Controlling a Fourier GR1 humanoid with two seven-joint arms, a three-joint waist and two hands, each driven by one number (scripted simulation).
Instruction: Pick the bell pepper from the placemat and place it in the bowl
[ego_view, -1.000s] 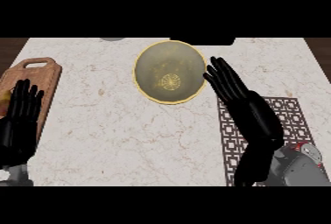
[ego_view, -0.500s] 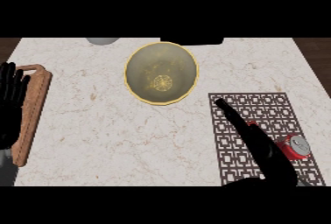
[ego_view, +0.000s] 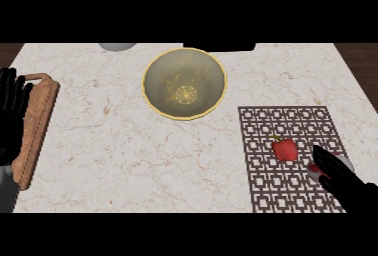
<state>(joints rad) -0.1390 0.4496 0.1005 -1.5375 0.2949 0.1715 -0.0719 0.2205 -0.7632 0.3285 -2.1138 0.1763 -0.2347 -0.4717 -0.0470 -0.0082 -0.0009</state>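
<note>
A red bell pepper (ego_view: 285, 149) with a green stem lies on the dark lattice placemat (ego_view: 292, 130) at the right of the counter. My right hand (ego_view: 345, 182) comes in from the lower right corner, fingers straight and open, its fingertips just right of and below the pepper, not touching it. The olive bowl (ego_view: 184, 83) with a yellow rim stands empty at the counter's top middle. At the left edge my left hand (ego_view: 10, 112) rests open, fingers up, over the wooden board.
A wooden cutting board (ego_view: 35, 131) runs along the left edge. A grey round object (ego_view: 117, 46) peeks in at the top edge left of the bowl. A red-and-white object (ego_view: 341, 161) lies partly under my right hand.
My right hand has drawn back toward the lower right corner, uncovering the pepper on the placemat. The view has shifted, so the bowl and the placemat sit further left in it.
</note>
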